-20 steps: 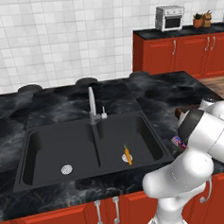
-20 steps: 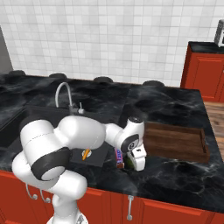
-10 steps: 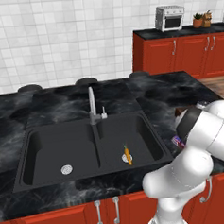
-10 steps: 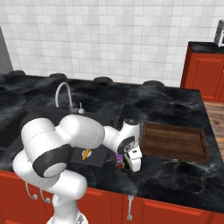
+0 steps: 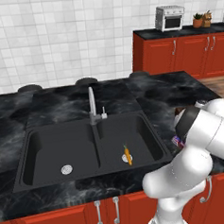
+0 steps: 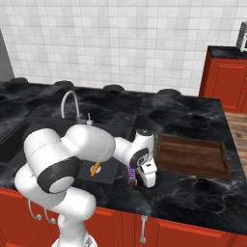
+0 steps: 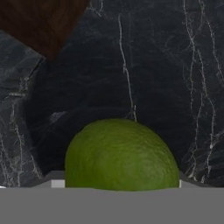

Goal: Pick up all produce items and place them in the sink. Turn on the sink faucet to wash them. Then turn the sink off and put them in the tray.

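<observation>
Over the last second the tool (image 6: 146, 182) has stayed down at the tabletop (image 6: 193, 193) beside the tray (image 6: 192, 155). The lime (image 7: 121, 155) lies directly ahead, between its fingers; clamped or not cannot be told. The carrot (image 5: 128, 154) already lies in the sink (image 5: 49, 142), so the lime is the last item to fetch.

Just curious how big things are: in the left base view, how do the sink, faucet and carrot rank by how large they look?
1. Sink, by far the largest.
2. Faucet, slim but tall.
3. Carrot, tiny, lying in the right basin.
All three sit at a similar distance, so the order seems reliable.
</observation>
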